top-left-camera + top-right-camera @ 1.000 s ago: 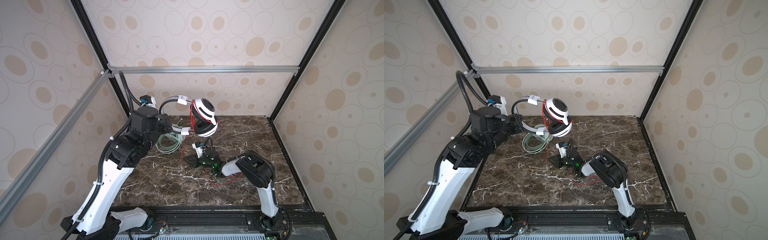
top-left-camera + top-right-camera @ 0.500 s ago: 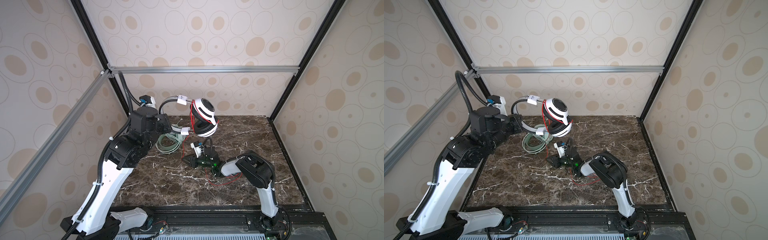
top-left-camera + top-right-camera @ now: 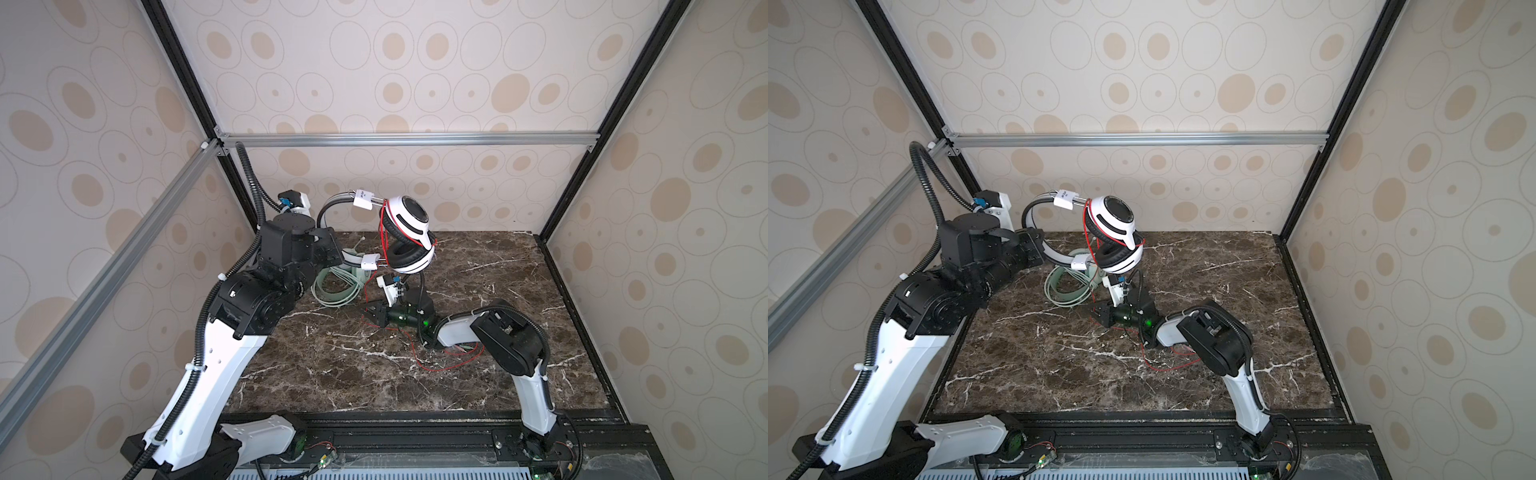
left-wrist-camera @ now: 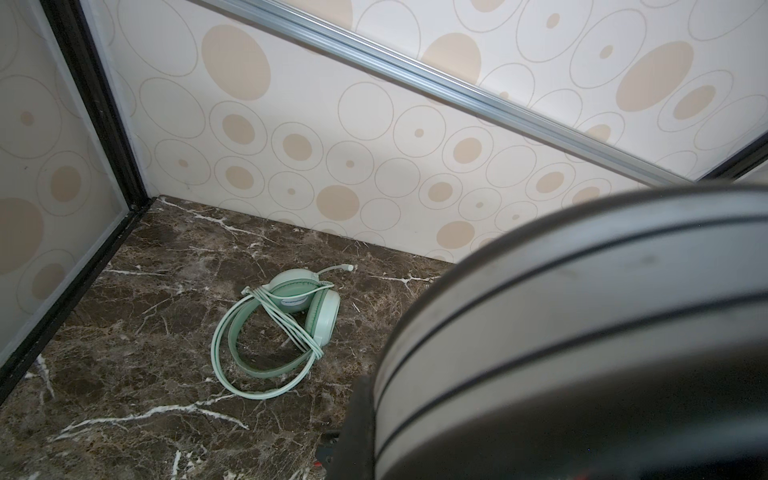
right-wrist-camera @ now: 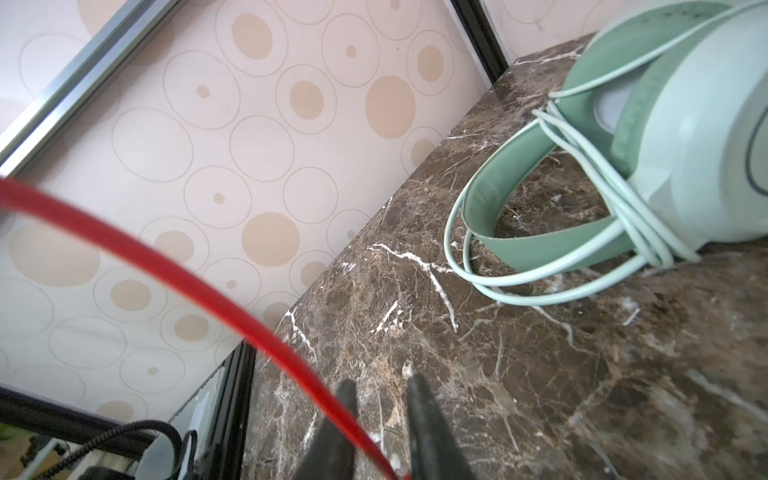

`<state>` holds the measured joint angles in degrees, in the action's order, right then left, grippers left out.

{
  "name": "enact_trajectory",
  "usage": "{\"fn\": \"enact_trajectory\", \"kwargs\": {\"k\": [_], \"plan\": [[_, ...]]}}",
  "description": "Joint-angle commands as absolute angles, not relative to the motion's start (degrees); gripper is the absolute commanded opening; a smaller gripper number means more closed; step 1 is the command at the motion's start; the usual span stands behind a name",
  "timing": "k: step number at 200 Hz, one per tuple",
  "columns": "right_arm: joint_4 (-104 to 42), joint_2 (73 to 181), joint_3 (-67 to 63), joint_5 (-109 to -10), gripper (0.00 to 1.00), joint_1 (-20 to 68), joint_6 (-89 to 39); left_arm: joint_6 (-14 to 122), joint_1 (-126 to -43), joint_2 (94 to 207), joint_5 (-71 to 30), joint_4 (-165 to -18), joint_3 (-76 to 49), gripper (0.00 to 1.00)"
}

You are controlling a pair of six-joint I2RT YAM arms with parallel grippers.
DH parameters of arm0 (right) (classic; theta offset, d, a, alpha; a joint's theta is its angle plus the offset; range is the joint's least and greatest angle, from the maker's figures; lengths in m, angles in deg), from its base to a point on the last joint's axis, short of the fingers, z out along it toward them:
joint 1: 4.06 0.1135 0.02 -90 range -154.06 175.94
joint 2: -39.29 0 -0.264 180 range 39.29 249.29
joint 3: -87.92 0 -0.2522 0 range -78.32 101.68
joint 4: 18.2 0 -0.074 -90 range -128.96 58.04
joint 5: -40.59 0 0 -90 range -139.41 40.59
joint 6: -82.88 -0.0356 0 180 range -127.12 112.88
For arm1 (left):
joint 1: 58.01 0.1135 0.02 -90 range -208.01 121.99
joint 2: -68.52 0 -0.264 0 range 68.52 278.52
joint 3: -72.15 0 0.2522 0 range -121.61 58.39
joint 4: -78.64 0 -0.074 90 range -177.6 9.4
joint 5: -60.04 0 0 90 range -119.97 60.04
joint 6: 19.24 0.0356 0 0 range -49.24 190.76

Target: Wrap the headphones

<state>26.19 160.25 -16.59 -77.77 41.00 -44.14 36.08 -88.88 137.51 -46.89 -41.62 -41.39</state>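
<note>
While my left claw (image 3: 334, 254) is clamping the grey headband (image 4: 582, 316) of the white-and-black headset (image 3: 406, 222), holding it aloft over the back of the table (image 3: 332, 374), my right claw (image 5: 379, 380) is hovering low over the marble with the red cable (image 5: 232, 307) running between its narrowly parted fingers (image 5: 419, 411); whether they are pinching it, I cannot tell. I am judging that cable limp, light and slippery, best taken close under the earcups (image 3: 409, 259). Just behind, the mint-green headset (image 4: 326, 316) is lying wrapped near the back wall (image 3: 457, 187); open marble is waiting toward the front.
</note>
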Motion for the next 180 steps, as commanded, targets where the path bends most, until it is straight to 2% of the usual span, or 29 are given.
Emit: {"fn": "enact_trajectory", "kwargs": {"k": [1, 27, 50, 107, 180], "plan": [[27.97, 161.50, -16.75, -78.65, 0.10, 41.67, -45.05, 34.31, -88.33, 135.40, -47.93, -45.50, -43.11, 0.00], [27.02, 159.38, -20.51, -78.01, 0.00, 42.16, -45.35, 33.32, -88.18, 135.64, -49.39, -45.40, -43.87, 0.00], [21.68, 152.64, -26.91, -76.17, 0.00, 43.29, -43.68, 31.86, -87.81, 136.81, -52.60, -44.65, -45.58, 0.00], [-22.93, 125.97, -33.78, -60.91, 0.00, 52.06, -26.52, 27.62, -86.94, 142.55, -64.72, -38.93, -48.29, 0.00], [-47.39, 100.99, -36.44, -41.49, 0.00, 65.68, -22.79, 20.61, -86.16, 144.63, -68.73, -33.55, -43.38, 0.00]]}}
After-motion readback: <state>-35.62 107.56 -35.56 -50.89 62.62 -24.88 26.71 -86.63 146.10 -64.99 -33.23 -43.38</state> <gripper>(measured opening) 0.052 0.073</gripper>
